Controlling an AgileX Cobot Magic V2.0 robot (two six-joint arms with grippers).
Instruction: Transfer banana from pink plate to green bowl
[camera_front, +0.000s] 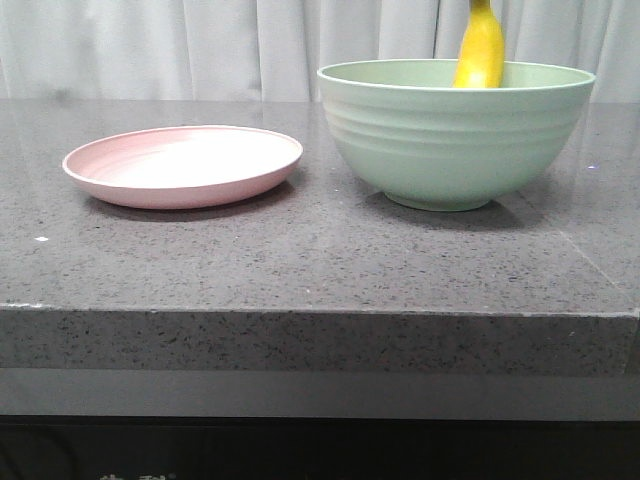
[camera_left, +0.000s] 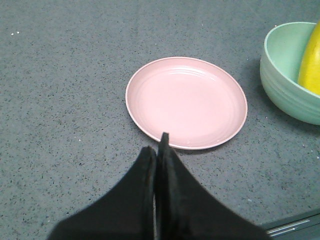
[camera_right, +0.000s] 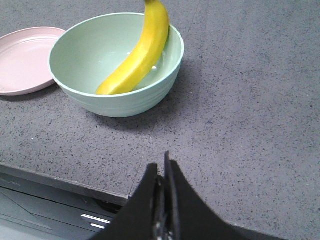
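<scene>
The yellow banana (camera_front: 481, 48) leans inside the green bowl (camera_front: 455, 140) on the right of the table, its upper end sticking out above the far rim. In the right wrist view the banana (camera_right: 140, 52) lies from the bowl's near wall up over its far rim (camera_right: 175, 55). The pink plate (camera_front: 183, 165) sits empty on the left. My left gripper (camera_left: 157, 150) is shut and empty, above the table just short of the plate (camera_left: 186, 102). My right gripper (camera_right: 162, 170) is shut and empty over the table's front edge, well back from the bowl.
The grey speckled stone table (camera_front: 320, 260) has its front edge (camera_front: 320, 315) close to the camera. A pale curtain (camera_front: 200, 45) hangs behind the table. The plate (camera_right: 22, 60) lies beside the bowl in the right wrist view.
</scene>
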